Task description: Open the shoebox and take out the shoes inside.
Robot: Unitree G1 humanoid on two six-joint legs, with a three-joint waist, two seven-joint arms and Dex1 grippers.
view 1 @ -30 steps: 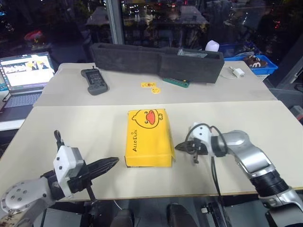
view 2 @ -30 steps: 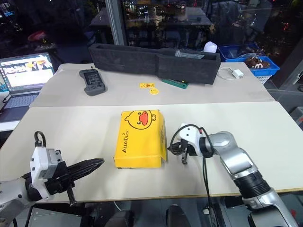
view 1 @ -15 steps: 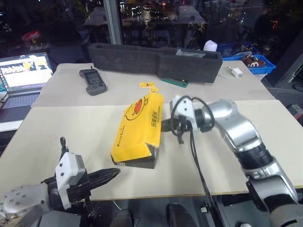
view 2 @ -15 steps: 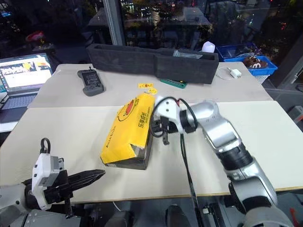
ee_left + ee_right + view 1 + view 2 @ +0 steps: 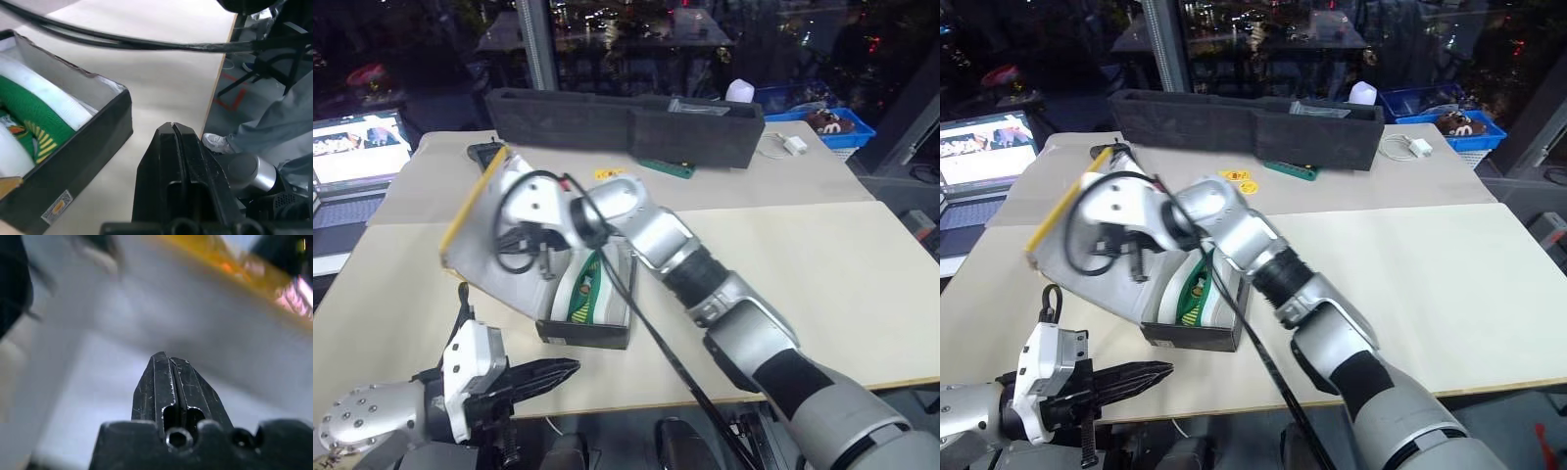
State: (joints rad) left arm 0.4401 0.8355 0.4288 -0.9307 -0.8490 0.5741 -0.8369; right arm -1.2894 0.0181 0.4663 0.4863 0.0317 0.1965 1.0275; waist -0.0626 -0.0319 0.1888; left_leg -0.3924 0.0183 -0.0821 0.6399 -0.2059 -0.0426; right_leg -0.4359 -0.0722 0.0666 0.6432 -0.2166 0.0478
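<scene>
The shoebox stands open in the middle of the near table, its black base (image 5: 583,332) flat on the top. Its lid (image 5: 494,279) leans up and over to the left, white inside facing me, yellow edge (image 5: 1060,208) on top. The shoes (image 5: 588,286), green knit with white soles, lie inside the base. My right gripper (image 5: 165,355) is shut with nothing in it, its tip against the lid's white inside. My left gripper (image 5: 564,369) is shut and holds nothing, low by the table's front edge, just short of the base's near corner (image 5: 93,147).
A long black foam tray (image 5: 626,122) lies across the far table, with yellow stickers (image 5: 610,174) and a green item (image 5: 668,168) before it. A laptop (image 5: 357,147) sits at far left, a blue bin (image 5: 829,122) and white charger (image 5: 793,144) at far right.
My right arm swept left and up, carrying the lid from shut through half raised to fully open, leaning left. The shoes now show. My left gripper has hardly moved.
</scene>
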